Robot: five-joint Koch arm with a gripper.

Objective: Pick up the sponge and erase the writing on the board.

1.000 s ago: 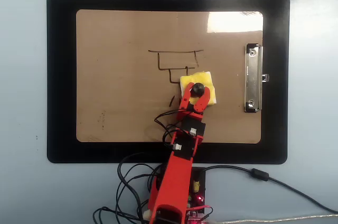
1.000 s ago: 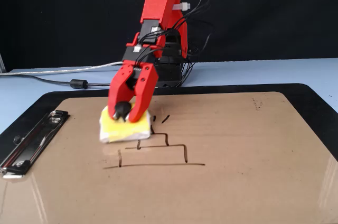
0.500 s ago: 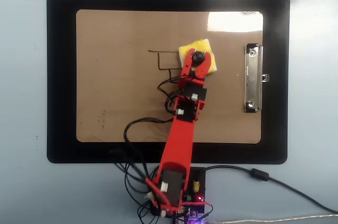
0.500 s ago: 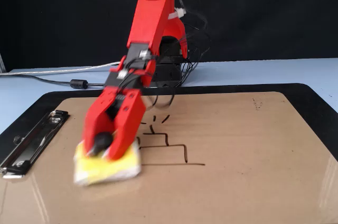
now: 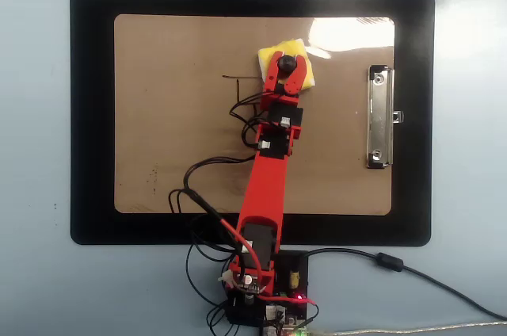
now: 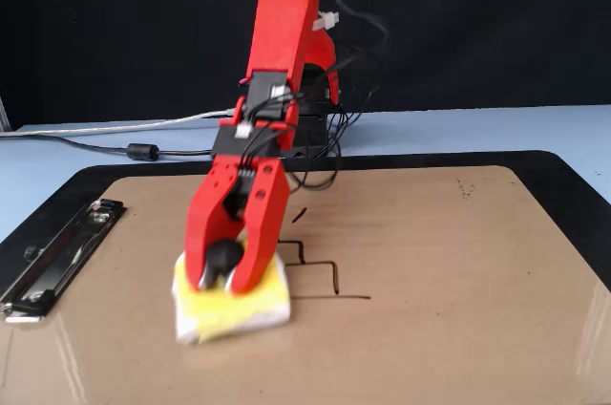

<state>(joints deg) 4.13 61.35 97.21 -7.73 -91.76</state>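
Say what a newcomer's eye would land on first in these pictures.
The bright red arm stretching across the brown board stands out first. Its fingers are closed on the black knob of a yellow sponge pressed on the board. Beside it, in the fixed view, a few dark marker lines remain.

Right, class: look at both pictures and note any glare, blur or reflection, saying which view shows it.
Overhead view: a bright white glare patch sits on the board at its top edge near the clip, just right of the sponge. Fixed view: the sponge and tool look slightly soft, the near board surface shows a pale sheen, and the backdrop is dark.
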